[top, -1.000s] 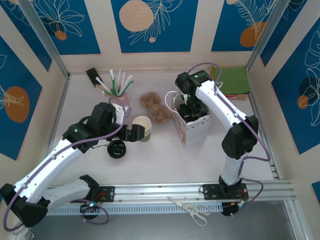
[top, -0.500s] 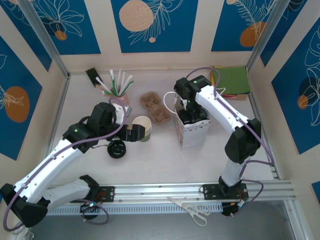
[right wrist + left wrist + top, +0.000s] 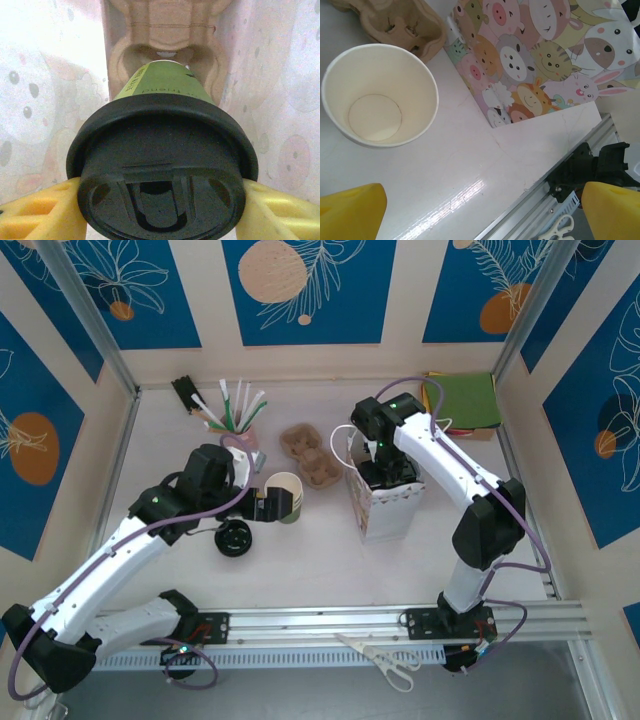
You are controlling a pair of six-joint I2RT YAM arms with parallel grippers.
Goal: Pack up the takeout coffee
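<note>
The takeout coffee is a dark olive-green cup with a black lid. My right gripper is shut on it, a yellow finger on each side just under the lid. The cup hangs inside the white cartoon-animal bag, over a cardboard cup carrier at the bag's bottom. In the top view the right gripper reaches down into the bag's mouth. My left gripper is open and holds nothing. It sits just beside a lidless green cup, cream-white inside.
A lone black lid lies near the left arm. Another cardboard carrier sits left of the bag. A holder with straws and sticks stands at the back left, green sheets at the back right, scissors on the front rail.
The right arm has shifted slightly and its gripper has sunk a little deeper into the bag with the coffee. The left arm has not moved.
</note>
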